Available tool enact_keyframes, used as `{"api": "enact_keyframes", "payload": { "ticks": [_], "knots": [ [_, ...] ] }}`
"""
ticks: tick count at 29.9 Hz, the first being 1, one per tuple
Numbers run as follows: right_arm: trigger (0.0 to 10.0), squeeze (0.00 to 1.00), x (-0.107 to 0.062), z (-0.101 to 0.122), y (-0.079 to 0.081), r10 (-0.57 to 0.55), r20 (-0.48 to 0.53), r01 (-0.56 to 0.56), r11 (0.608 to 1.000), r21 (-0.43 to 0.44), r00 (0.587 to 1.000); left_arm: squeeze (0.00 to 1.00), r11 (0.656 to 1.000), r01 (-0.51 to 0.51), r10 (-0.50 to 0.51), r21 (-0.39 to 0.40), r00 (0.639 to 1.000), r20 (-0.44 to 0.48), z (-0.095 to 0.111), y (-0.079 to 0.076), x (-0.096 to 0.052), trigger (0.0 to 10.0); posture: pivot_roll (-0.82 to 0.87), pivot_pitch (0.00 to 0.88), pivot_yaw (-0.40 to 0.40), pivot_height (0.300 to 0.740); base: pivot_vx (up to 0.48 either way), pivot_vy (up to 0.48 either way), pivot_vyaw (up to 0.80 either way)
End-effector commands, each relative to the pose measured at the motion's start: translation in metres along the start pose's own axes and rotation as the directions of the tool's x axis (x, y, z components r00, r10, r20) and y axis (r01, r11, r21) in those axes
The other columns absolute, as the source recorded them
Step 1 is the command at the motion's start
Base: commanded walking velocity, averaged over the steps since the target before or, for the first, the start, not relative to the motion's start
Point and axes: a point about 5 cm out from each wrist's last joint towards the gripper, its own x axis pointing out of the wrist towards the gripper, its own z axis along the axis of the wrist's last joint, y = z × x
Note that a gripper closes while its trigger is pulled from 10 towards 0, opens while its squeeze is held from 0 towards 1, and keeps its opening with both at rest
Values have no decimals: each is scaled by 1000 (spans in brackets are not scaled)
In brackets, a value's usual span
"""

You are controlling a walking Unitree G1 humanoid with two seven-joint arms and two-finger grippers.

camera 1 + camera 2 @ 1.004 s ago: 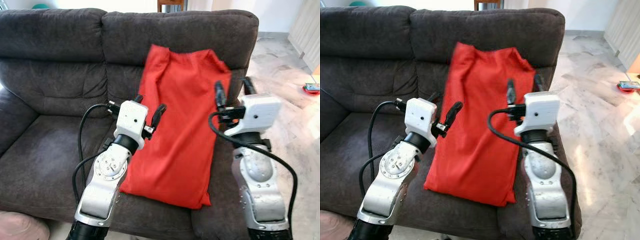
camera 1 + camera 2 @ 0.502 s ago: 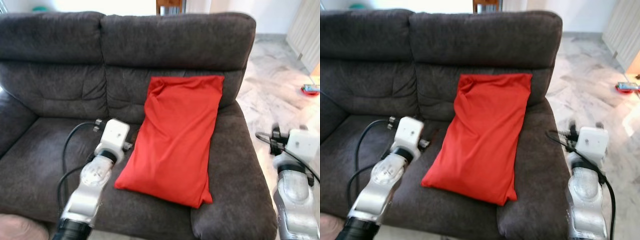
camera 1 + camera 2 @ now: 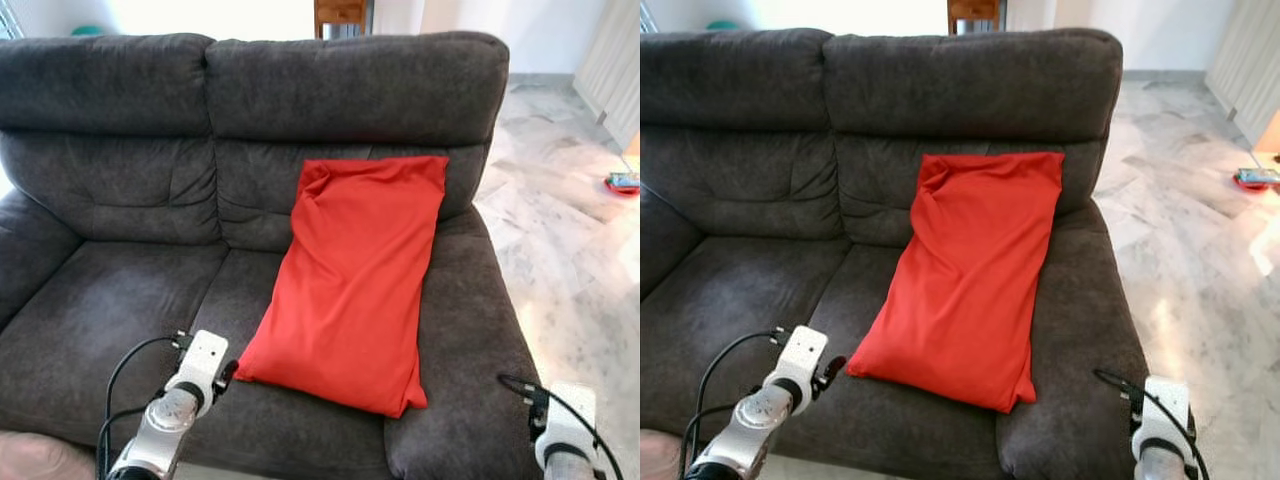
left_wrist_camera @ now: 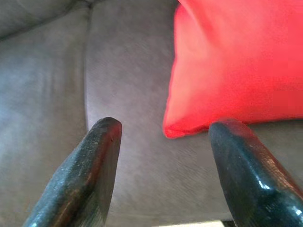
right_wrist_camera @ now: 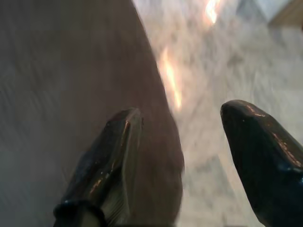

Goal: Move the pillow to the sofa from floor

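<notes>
**Pillow on the sofa, both grippers empty**

Pillow (image 3: pixel 355 275) is lying on my sofa (image 3: pixel 120 300), a long red one on the right-hand seat, its top edge propped against the backrest and its lower end near the front edge of the cushion. It tilts a little, lower corner toward the middle seam.

Starting at my left: the left gripper (image 4: pixel 163 142) sits low at the front of the sofa, just beside the pillow's lower left corner but apart from it. In its wrist view I see both black fingers (image 4: pixel 90 175) spread wide with bare grey cushion between them and the red corner just past the tips. Nothing is held.

Across to the right: the right gripper (image 5: pixel 182 142) is low by the sofa's right front corner, over the marble floor (image 3: pixel 570 230). Its wrist view is blurred, yet the two fingers stand well apart, one over the dark sofa side, one over the pale floor. It too is empty.

Farther right on the floor lies a small red thing (image 3: pixel 622 181), too small for me to identify.
</notes>
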Motion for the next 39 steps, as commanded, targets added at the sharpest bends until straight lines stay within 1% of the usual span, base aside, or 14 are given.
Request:
{"api": "enact_keyframes", "payload": {
  "ticks": [1,5,11,15,17,22,24,27,29,31,32,34,35,39],
  "knots": [
    [10000,0,-2,-12,-5,-26,-45,26,1000,-7,999,0,1000,13,-12,24,999,-38,-10,-3,0,10000,-124,20,49,739,0,0,0],
    [10000,0,-8,-32,-10,-59,-103,58,998,-16,993,0,999,25,-22,36,995,-94,-26,-7,-3,10000,-124,2,51,739,0,0,0],
    [10000,0,-13,-42,-18,-83,-117,85,996,9,990,0,999,36,-31,38,992,-124,-37,-10,-6,10000,-126,0,51,739,0,0,0],
    [10000,0,-18,-54,-19,-75,-165,74,997,-8,984,0,998,56,-49,39,986,-161,-49,-14,-11,10000,-123,0,53,739,0,0,0],
    [10000,0,-23,-63,-9,-14,-190,9,999,-30,982,0,998,45,-37,35,976,-214,-64,-16,-18,10000,-120,0,54,739,0,0,0],
    [10000,0,-26,-66,2,38,-195,-45,998,-33,980,0,999,43,-34,23,957,-290,-84,-20,-29,10000,-114,0,44,739,0,0,0],
    [10000,0,-25,-62,10,86,-183,-91,996,-17,979,0,999,30,-24,15,951,-309,-88,-19,-31,10000,-114,0,43,739,0,0,0],
    [10000,0,-26,-60,18,141,-179,-148,989,-26,974,0,1000,21,-15,12,946,-324,-92,-18,-34,10000,-112,0,39,739,0,0,0],
    [10000,0,-27,-58,32,232,-175,-238,971,-14,957,0,1000,10,-7,7,940,-340,-96,-17,-36,10000,-102,0,33,739,0,0,0],
    [10000,0,-28,-56,41,279,-165,-289,957,-37,946,0,1000,4,-2,8,937,-348,-97,-17,-37,10000,-92,0,28,739,0,0,0],
    [10000,0,-29,-55,47,304,-168,-313,950,-24,938,0,1000,-1,3,7,936,-353,-98,-17,-38,10000,-89,0,25,739,0,0,0],
    [10000,0,-30,-54,52,328,-168,-337,941,-29,930,0,1000,-12,14,8,933,-359,-99,-16,-38,10000,-77,0,16,739,0,0,0],
    [10000,0,-31,-54,59,352,-175,-361,932,-19,919,0,1000,-30,29,2,929,-368,-101,-15,-39,10000,-48,0,4,739,0,0,0],
    [10000,0,-35,-53,73,409,-196,-426,903,-55,891,0,998,-67,58,-10,920,-387,-104,-13,-41,10000,-26,0,-1,739,0,0,0]
  ]
}}
